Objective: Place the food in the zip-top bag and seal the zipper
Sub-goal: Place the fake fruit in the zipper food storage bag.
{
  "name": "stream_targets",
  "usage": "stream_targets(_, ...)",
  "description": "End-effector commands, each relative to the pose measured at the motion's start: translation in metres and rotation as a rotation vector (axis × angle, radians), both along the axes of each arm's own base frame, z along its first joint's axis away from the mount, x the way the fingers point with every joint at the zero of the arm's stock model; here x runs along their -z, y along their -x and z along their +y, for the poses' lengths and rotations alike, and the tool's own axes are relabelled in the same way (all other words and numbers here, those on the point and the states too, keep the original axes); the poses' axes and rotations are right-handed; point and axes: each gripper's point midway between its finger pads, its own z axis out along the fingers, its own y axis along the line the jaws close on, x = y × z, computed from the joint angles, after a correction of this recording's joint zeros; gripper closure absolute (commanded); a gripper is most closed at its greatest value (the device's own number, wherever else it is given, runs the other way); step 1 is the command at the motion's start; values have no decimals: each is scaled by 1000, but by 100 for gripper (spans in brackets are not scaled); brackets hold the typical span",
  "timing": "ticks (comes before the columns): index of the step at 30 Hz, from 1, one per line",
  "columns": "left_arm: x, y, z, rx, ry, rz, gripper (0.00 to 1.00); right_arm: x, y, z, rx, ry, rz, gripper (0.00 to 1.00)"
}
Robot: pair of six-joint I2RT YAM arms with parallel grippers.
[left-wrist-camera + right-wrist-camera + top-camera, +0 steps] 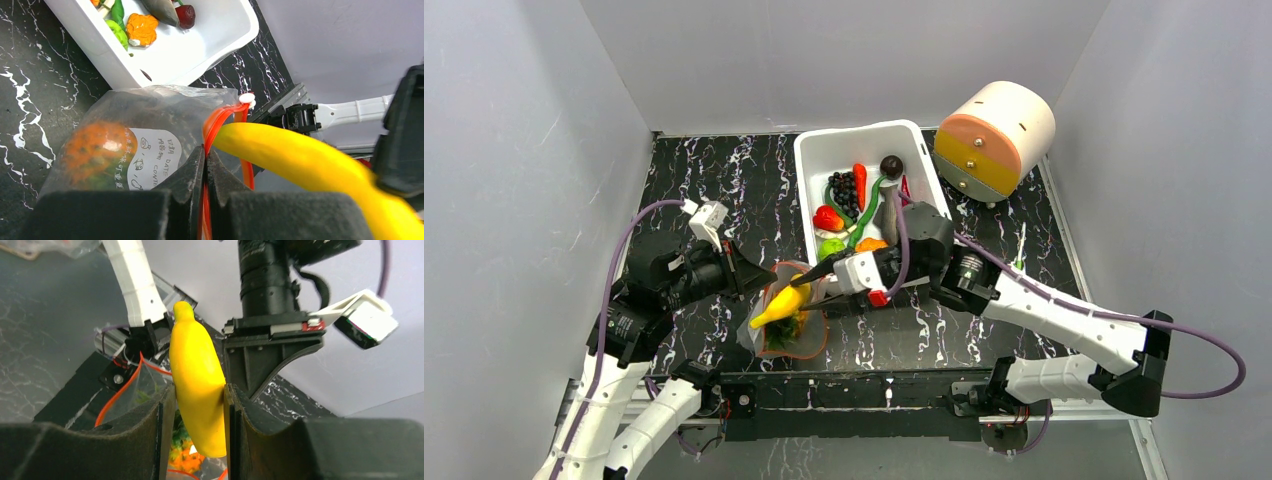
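The smooth yellow banana [197, 385], clamped in the right claw [199, 402], hangs tilted at the mouth of the clear zip-top bag [150, 107] on the desk [724, 190], whose red-orange zipper [216, 122] the low left claw [205, 167] pinches.

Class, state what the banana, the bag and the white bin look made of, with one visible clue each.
Banana: likely smooth moulded plastic; uniform yellow, soft sheen.
Bag: thin clear plastic film; see-through, wrinkled.
Bin: probably rigid glossy plastic; even white walls.

Blurred and cut off
The banana [300, 155] blurs past the frame's edge; the bag [150, 107] clouds the food [97, 152] inside.
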Motion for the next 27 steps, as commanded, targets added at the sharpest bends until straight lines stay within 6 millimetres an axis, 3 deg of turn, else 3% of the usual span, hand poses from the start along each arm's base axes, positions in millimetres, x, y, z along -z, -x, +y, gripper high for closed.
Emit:
stream_targets(1, -11, 5, -4, 36, 28, -25, 100, 19, -9, 8, 14, 50, -95, 80)
stream_targets(11, -13, 11, -2, 43, 18, -34, 100, 79, -44, 14, 128, 258, -253, 80)
stream_targets(19, -17, 12, -1, 54, 10, -54, 100, 101, -57, 14, 159, 350, -331, 81)
stream_targets(27, -13, 14, 1, 54, -6, -48, 100, 96, -60, 17, 196, 322, -345, 83)
